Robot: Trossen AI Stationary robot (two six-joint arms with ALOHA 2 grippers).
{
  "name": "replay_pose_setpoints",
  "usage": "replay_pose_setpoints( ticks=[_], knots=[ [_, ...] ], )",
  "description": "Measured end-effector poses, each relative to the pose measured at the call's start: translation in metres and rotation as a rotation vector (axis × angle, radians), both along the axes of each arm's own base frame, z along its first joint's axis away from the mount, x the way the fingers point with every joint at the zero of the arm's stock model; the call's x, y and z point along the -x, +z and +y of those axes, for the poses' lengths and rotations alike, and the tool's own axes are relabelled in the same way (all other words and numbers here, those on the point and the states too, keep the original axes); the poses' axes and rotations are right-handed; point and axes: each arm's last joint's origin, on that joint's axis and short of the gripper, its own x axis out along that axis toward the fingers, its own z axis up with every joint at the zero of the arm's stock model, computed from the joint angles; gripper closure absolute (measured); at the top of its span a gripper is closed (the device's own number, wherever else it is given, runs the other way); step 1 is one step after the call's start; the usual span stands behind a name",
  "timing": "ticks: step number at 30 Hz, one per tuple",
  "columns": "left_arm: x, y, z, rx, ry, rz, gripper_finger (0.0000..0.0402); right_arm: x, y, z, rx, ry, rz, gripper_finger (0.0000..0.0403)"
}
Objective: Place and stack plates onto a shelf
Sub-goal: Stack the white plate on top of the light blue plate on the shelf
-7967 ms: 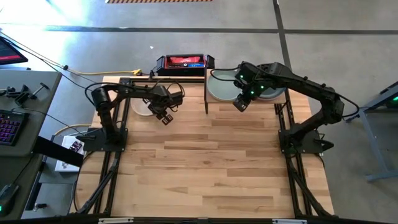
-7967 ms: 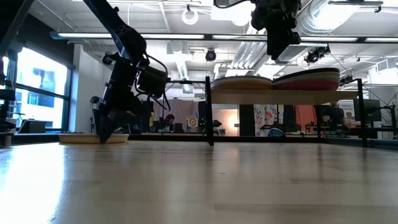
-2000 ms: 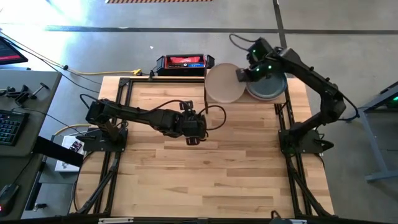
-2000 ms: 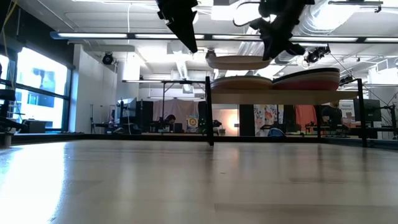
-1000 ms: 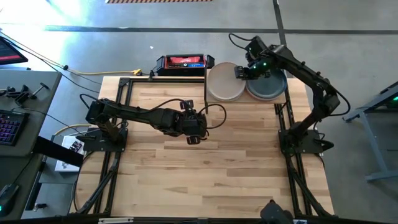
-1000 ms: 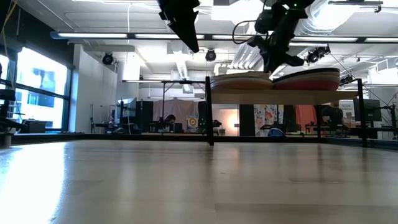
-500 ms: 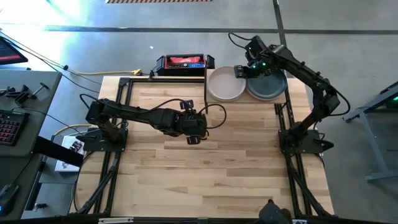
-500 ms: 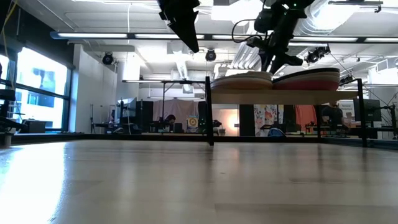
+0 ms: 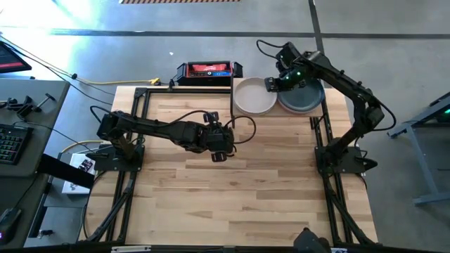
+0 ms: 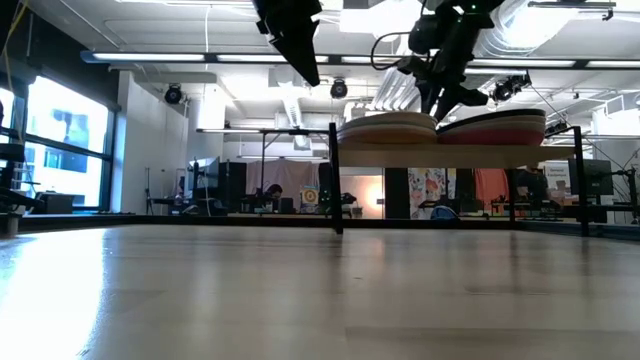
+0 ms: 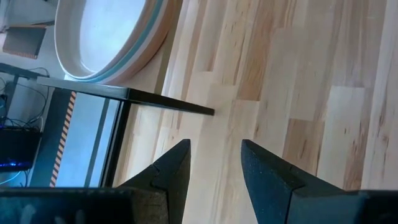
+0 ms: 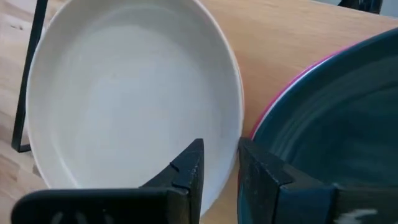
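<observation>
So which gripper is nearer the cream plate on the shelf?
Right. The right gripper sits at the cream plate's rim, jaws apart. The left gripper hangs over the tabletop, well clear of the shelf.

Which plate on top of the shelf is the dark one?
The dark slate plate tops the pile under the right arm, with a pink rim peeking out beneath it. The cream plate tops the other pile, on the left arm's side.
</observation>
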Motion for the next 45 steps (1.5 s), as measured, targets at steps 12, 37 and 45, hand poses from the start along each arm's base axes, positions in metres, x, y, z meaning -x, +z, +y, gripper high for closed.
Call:
replay_pose_setpoints(
  ticks=[12, 37, 45],
  knots=[
    [0.000, 0.000, 0.000, 0.001, 0.001, -0.001, 0.0271, 0.006, 0.016, 0.018, 0.024, 0.024, -0.021, 0.0322],
    [-0.002, 0.001, 0.000, 0.003, 0.001, -0.022, 0.0271, -0.023, 0.007, 0.054, 0.042, 0.107, 0.128, 0.0324],
    [-0.002, 0.001, 0.000, 0.003, 0.001, -0.021, 0.0271, -0.030, -0.001, 0.053, 0.032, 0.118, 0.148, 0.0324]
  ],
)
